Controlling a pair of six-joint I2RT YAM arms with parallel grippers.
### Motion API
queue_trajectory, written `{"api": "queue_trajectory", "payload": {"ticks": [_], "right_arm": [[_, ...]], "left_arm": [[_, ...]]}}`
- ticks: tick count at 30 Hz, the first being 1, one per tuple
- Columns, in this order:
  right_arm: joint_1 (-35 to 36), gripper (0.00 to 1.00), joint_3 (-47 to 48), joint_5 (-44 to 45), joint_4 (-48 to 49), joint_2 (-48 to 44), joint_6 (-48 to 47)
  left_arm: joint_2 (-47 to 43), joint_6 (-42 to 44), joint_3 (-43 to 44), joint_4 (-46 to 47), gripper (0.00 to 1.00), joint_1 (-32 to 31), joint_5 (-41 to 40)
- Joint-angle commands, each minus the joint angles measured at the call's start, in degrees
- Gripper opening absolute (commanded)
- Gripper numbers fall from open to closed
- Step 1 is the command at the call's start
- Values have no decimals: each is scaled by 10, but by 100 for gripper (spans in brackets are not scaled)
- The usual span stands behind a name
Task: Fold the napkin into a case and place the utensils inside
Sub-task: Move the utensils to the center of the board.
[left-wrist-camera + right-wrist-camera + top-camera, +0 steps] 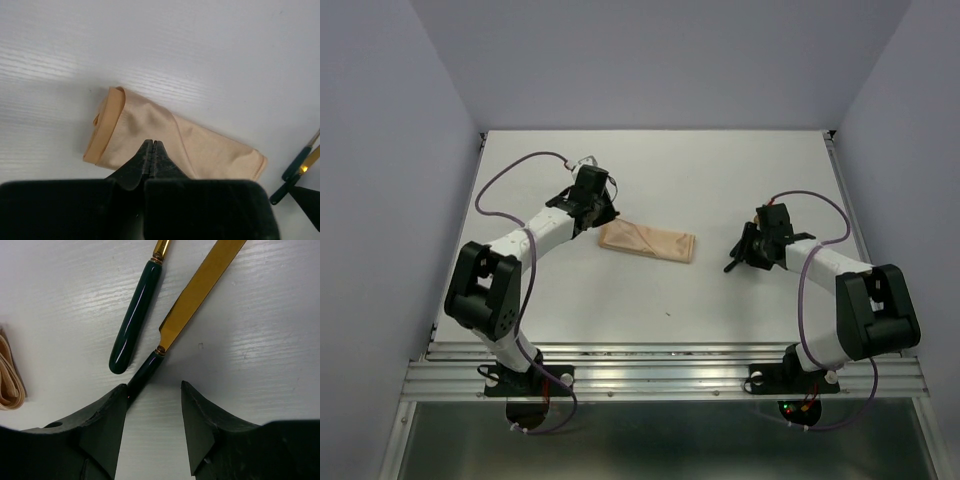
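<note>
Right claw (154, 390) stands spread, knife handle (145, 371) off-centre beside one finger, so centre it before closing; left claw (151, 146), pressed together and empty, hangs over the case (200, 150) lying mid-way across the worktop (720, 180).

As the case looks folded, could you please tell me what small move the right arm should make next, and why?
Probably nudge the right gripper sideways to centre the knife handle, then close. Its jaws stand open, but the handle meets one finger rather than lying between them. The case lies folded nearby.
</note>
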Motion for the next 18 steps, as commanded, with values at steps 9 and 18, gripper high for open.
{"api": "queue_trajectory", "payload": {"ticks": [9, 18], "right_arm": [[-3, 52, -10, -1, 14, 13, 11], [-3, 54, 5, -73, 14, 1, 27]], "left_arm": [[-122, 4, -10, -35, 0, -3, -16], [-134, -4, -37, -15, 0, -3, 6]]}}
